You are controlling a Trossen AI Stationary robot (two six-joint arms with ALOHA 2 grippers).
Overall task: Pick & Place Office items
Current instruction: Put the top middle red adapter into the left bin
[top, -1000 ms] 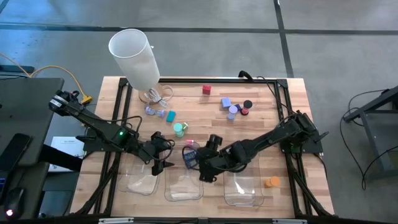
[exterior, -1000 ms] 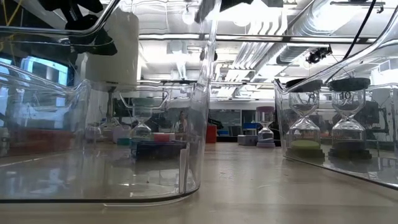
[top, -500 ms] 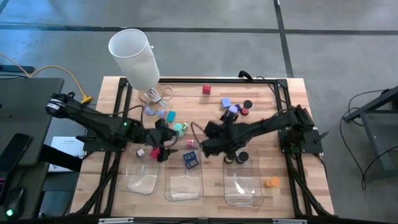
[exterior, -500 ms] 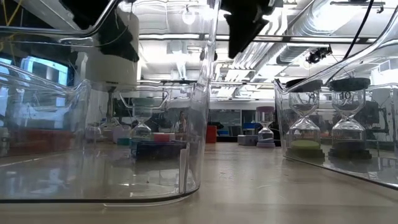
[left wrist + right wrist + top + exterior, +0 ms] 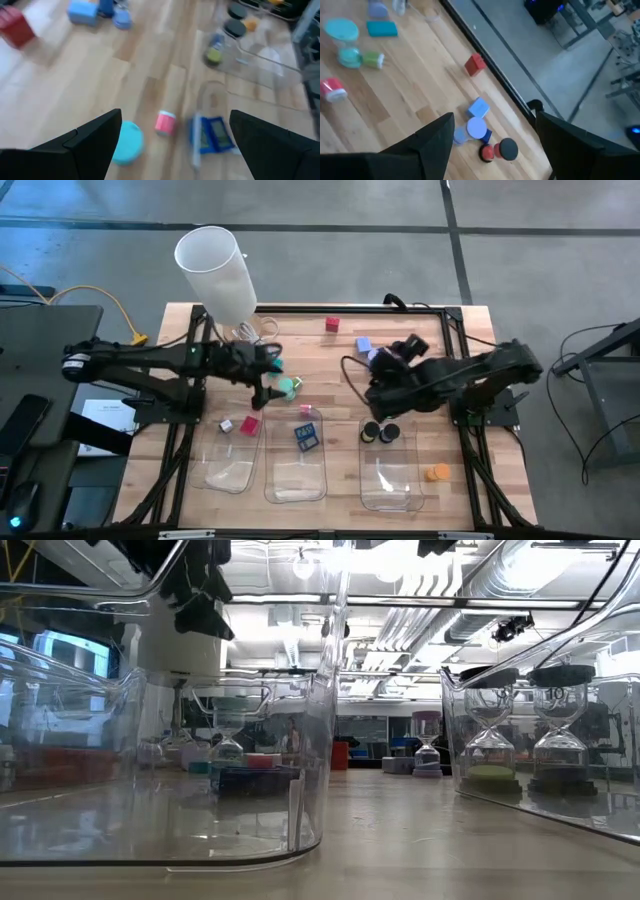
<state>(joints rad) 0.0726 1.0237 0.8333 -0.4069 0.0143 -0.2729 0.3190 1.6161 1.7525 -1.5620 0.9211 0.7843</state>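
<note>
From above, the left gripper [image 5: 263,380] hung over the wooden table [image 5: 330,375], close to a teal cap [image 5: 288,387], with its fingers spread wide and holding nothing. Its own wrist camera showed more: a pink cap [image 5: 165,122] lay on the wood between the fingers, beside the teal cap [image 5: 126,142] and a blue piece [image 5: 212,134].

The right gripper [image 5: 377,388] hung near the middle of the table, its fingers apart and empty. Its wrist camera showed clearly a red cube [image 5: 475,63], a blue block [image 5: 478,107] and a round black cap [image 5: 508,148] by the table's edge.

The low camera saw mostly clear trays [image 5: 250,790].
</note>
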